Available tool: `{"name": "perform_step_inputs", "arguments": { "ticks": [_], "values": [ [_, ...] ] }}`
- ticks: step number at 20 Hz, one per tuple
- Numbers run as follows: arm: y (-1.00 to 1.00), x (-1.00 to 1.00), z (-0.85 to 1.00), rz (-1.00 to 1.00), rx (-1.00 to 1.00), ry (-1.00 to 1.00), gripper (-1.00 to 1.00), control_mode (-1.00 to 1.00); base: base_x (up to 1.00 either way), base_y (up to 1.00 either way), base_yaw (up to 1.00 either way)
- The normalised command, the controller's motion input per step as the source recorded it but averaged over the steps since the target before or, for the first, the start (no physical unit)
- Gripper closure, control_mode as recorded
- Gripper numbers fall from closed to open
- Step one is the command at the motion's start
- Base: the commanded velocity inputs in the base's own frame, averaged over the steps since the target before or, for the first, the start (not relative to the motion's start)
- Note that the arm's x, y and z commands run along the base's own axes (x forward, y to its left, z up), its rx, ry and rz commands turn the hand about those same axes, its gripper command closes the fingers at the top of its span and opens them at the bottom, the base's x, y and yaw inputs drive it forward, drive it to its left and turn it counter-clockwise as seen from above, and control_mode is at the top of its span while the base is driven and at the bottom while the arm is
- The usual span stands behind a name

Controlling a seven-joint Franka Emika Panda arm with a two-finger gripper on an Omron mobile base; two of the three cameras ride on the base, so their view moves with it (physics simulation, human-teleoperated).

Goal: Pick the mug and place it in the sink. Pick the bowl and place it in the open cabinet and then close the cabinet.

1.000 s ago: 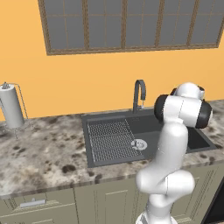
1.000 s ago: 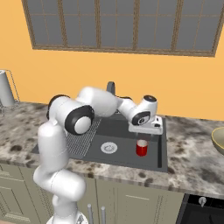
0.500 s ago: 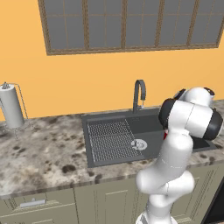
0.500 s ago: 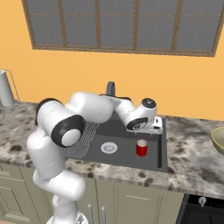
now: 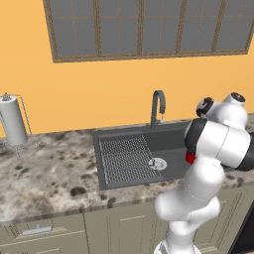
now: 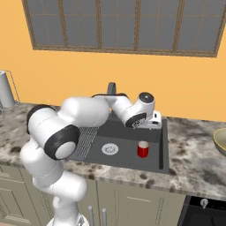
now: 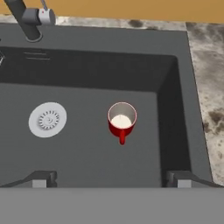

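mug point(image 7: 121, 121): red, upright | in sink point(image 7: 87, 153) | bowl point(image 6: 220, 141): on counter

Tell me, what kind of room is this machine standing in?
A kitchen, it seems: a dark sink with a curved faucet set in a speckled stone counter, a paper towel roll, and cabinet drawers below.

Paper towel roll point(image 5: 12, 120) upright on speckled stone counter point(image 5: 44, 168), window point(image 5: 149, 27) above
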Motion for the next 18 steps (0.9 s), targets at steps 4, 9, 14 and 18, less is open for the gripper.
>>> {"name": "perform_step_inputs", "arguments": {
  "ticks": [4, 9, 14, 18],
  "values": [
    [0.16, -0.09, 0.28, 0.0, 0.0, 0.0, -1.0, -1.0, 0.0, 0.0, 0.0],
    [0.22, -0.1, 0.25, -0.01, 0.0, 0.0, -1.0, -1.0, 0.0, 0.0, 0.0],
    [0.07, 0.0, 0.2, -0.06, 0.0, 0.06, -1.0, -1.0, 0.0, 0.0, 0.0],
    [0.0, 0.0, 0.13, -0.12, 0.0, 0.08, -1.0, -1.0, 0.0, 0.0, 0.0]
  ]
}}
